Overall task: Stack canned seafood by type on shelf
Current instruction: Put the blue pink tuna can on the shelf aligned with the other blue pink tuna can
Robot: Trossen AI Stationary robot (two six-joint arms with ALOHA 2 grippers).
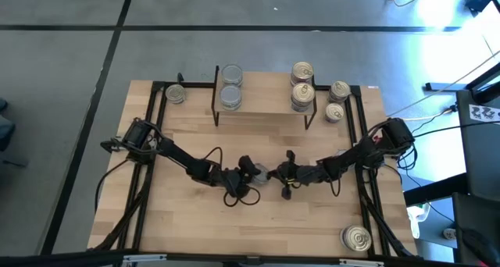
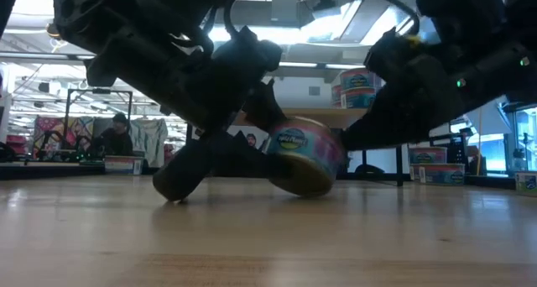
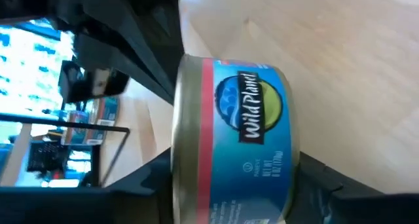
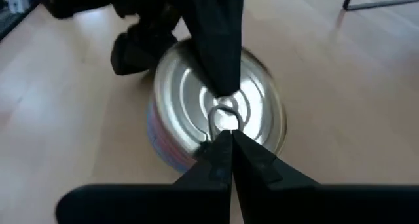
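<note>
One tilted tin (image 3: pixel 229 139) sits between left tool (image 1: pixel 254 173) fingers, right tool (image 1: pixel 283 176) touching its lid.

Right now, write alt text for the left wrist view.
A tin with a blue, red-striped Wild Planet label lies on its side between the left gripper's dark fingers, over the wooden tabletop. A black-legged shelf shows behind.

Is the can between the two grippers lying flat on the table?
No: in the low view the can is tipped up on its edge on the table.
</note>
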